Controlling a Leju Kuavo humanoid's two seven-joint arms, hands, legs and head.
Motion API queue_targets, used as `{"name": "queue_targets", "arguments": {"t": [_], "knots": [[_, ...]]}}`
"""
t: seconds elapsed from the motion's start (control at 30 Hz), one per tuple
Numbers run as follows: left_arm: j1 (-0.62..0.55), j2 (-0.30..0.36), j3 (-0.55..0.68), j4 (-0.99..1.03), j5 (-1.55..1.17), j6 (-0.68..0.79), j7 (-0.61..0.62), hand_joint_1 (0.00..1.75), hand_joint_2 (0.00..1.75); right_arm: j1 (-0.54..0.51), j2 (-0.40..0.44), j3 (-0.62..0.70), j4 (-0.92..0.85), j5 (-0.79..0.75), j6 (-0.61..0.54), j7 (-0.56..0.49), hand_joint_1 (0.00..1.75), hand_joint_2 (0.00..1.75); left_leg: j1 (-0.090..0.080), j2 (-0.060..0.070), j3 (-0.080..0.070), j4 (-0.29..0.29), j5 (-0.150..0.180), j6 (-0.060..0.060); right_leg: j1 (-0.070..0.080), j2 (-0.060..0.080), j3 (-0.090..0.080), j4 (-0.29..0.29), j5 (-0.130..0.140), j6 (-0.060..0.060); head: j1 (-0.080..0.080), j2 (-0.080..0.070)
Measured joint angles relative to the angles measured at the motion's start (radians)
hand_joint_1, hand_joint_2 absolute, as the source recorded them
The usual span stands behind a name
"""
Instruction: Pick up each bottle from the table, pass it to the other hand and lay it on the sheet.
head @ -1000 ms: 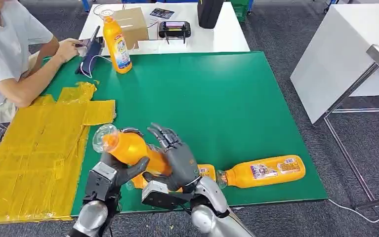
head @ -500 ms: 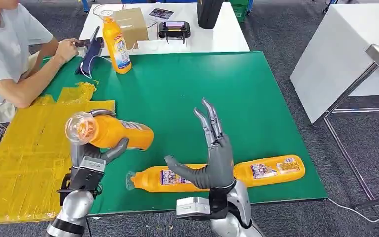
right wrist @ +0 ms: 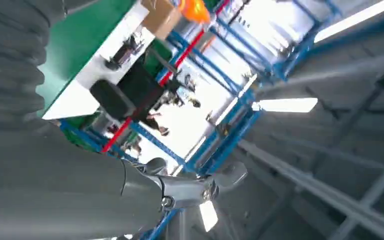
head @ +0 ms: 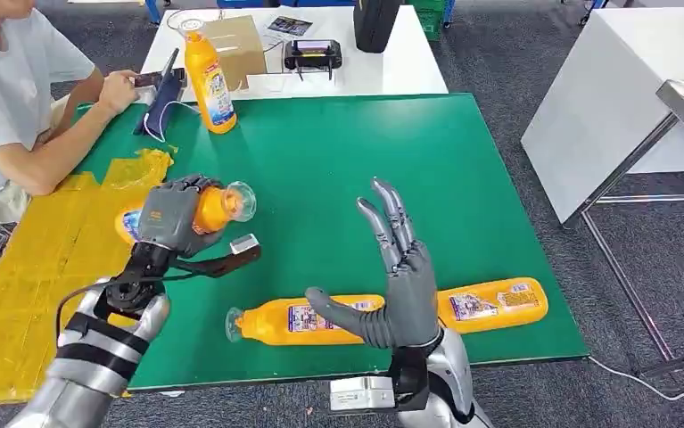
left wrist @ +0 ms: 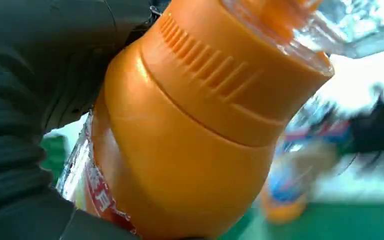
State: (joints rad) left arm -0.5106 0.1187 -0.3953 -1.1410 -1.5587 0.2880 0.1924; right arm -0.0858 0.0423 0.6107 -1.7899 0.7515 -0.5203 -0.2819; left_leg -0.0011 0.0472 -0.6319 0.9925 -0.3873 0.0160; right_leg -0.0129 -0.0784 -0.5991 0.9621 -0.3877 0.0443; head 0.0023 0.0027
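Note:
My left hand point(head: 170, 217) grips an orange bottle point(head: 216, 206) by its body, and the clear cap points right. Hand and bottle hang over the right edge of the yellow sheet point(head: 44, 267). The left wrist view shows the bottle's point(left wrist: 189, 135) orange shoulder close up, with my dark fingers point(left wrist: 29, 125) wrapped around it. My right hand point(head: 399, 276) is open above the near edge of the green mat point(head: 338, 169), fingers spread and pointing up. Two more orange bottles lie on the mat, one point(head: 298, 320) just left of the right hand, another point(head: 494, 305) to its right. A fourth bottle point(head: 208, 78) stands upright at the mat's far left.
A person in a white shirt point(head: 8, 98) sits at the far left with a forearm on the sheet's far corner. A dark pouch point(head: 164, 102) lies by the upright bottle. Behind the mat, a white table point(head: 391, 67) carries a cardboard box point(head: 238, 45) and a controller point(head: 314, 53).
The right hand moved away from the bottle and rose open. The left hand carried the bottle left to the sheet's edge and turned it so the cap now points right.

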Motion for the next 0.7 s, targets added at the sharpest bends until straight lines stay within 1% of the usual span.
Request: {"name": "queue_targets", "arguments": {"t": [0.07,0.23,0.43,0.47,0.5,0.6,0.7], "knots": [[-0.060,0.018,-0.060,0.157,-0.005,-0.009,0.029,1.75,1.75,-0.004,-0.001,0.001,0.000,0.005,0.009,0.001,0.00,1.75,0.000,0.001,0.000,0.000,0.000,0.000,0.000,0.001,0.000,0.000,0.000,0.000,0.000,0.000],[-0.147,0.032,-0.163,0.436,-0.012,-0.062,0.024,1.75,1.75,-0.015,-0.011,0.004,0.004,0.021,0.018,0.009,0.00,1.75,0.000,0.001,0.000,0.000,0.000,0.000,0.000,0.001,0.000,0.001,0.000,0.000,0.000,0.000],[-0.190,0.032,-0.194,0.593,-0.011,-0.093,0.035,1.75,1.75,-0.021,-0.021,0.006,0.022,0.047,0.046,0.039,0.00,1.75,0.000,0.000,-0.001,0.000,0.000,0.000,0.000,0.000,0.001,0.001,-0.001,0.000,0.001,0.000],[-0.195,0.032,-0.195,0.607,-0.011,-0.096,0.035,0.19,1.75,-0.022,-0.022,0.008,0.026,0.053,0.055,0.043,0.00,1.75,0.000,0.000,0.000,0.000,0.000,0.000,0.000,0.000,0.001,0.001,-0.001,0.000,0.000,0.000],[-0.201,0.031,-0.195,0.621,-0.011,-0.097,0.038,0.00,1.75,-0.025,-0.024,0.012,0.031,0.063,0.073,0.052,0.00,1.75,0.000,0.000,0.000,0.000,0.000,0.000,0.000,0.001,0.001,0.001,-0.001,0.000,0.000,0.000],[-0.210,0.029,-0.205,0.649,-0.011,-0.081,0.058,0.00,1.75,-0.038,-0.033,0.030,0.057,0.091,0.134,0.082,0.00,1.75,0.000,0.000,0.001,0.000,0.000,-0.001,0.000,0.001,0.002,0.001,-0.001,-0.001,0.000,0.000],[-0.207,0.029,-0.214,0.669,-0.011,-0.001,0.088,0.00,1.75,-0.055,-0.046,0.057,0.094,0.126,0.213,0.121,0.00,1.75,0.001,0.000,0.001,0.000,0.001,-0.001,0.001,0.001,0.002,0.001,0.000,-0.001,0.000,0.000]]}}
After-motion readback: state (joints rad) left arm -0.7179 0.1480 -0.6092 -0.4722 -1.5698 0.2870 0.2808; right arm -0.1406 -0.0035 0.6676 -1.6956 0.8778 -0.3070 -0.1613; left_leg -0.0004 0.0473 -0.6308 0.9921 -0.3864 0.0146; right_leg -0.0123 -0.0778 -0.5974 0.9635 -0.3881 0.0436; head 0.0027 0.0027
